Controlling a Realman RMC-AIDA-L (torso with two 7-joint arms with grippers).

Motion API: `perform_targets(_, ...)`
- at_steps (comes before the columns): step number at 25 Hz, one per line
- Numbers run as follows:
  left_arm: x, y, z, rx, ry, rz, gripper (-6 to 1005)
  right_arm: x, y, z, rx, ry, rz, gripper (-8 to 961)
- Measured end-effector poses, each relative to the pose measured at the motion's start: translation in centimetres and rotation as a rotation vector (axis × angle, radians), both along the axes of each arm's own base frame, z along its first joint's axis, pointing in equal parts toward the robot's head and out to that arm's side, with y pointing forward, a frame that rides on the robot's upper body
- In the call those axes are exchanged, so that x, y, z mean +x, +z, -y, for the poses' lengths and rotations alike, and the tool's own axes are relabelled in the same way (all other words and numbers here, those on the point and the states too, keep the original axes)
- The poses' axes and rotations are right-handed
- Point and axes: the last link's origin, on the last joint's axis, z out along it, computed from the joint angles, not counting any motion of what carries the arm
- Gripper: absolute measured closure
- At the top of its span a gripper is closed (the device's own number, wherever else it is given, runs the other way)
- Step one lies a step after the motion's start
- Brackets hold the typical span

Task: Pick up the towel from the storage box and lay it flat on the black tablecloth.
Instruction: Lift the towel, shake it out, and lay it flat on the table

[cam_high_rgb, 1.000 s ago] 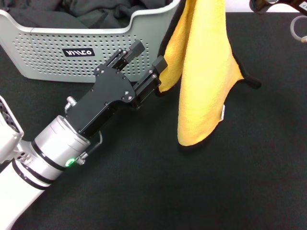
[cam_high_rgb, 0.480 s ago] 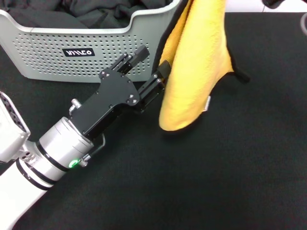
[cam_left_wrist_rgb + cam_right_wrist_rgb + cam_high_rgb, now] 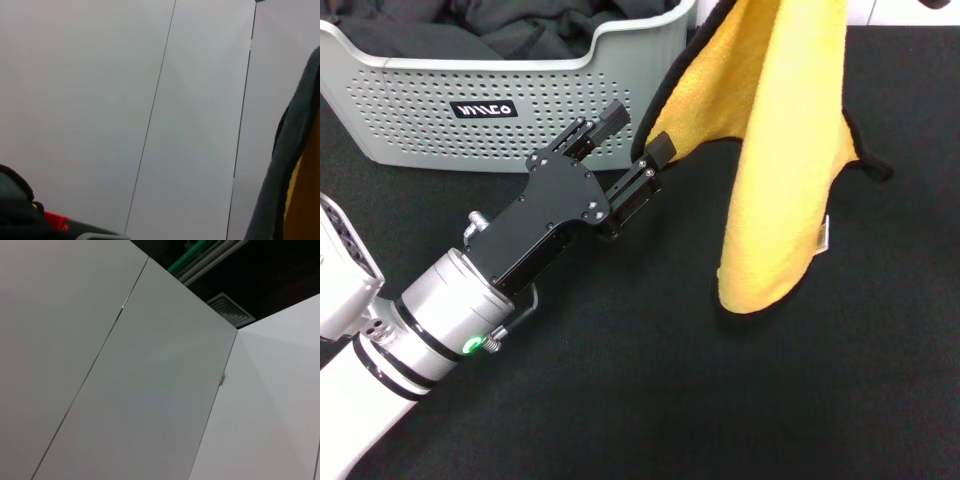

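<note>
Above the black tablecloth [image 3: 620, 400], towel [image 3: 785, 150] hung in the air, out of the storage box [image 3: 480, 100].
My left gripper [image 3: 635, 135] sat at the towel's 9 o'clock edge, fingers apart, clamped on nothing. Towel's top ran out of view at 12 o'clock; right gripper not visible.

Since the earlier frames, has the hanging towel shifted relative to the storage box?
Yes. The towel has swung to the right, away from the storage box; its bottom edge hangs lower than half a second ago.
</note>
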Motion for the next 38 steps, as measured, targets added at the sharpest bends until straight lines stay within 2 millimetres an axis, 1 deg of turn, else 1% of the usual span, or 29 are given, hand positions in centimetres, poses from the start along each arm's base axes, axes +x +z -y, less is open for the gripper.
perform_targets(9, -0.02, 0.02, 0.03, -0.013, 0.008, 0.016, 474, 0.13, 0.08, 0.02, 0.0, -0.003, -0.004, 916)
perform_targets(14, 0.15, 0.0, -0.19, -0.053, 0.017, 0.05, 489, 0.28, 0.03, -0.02, -0.002, -0.009, -0.005, 914)
perform_targets(22, 0.26, 0.0, -0.2, -0.055, 0.011, 0.051, 510, 0.5, 0.01, -0.02, -0.004, -0.018, -0.008, 913)
perform_targets(36, 0.72, 0.27, -0.08, -0.04, -0.022, 0.065, 633, 0.63, 0.06, 0.1, -0.006, -0.017, -0.012, 909)
perform_targets(38, 0.73, 0.19, -0.05, -0.045, -0.025, 0.061, 705, 0.65, 0.14, 0.07, -0.004, -0.018, -0.013, 909)
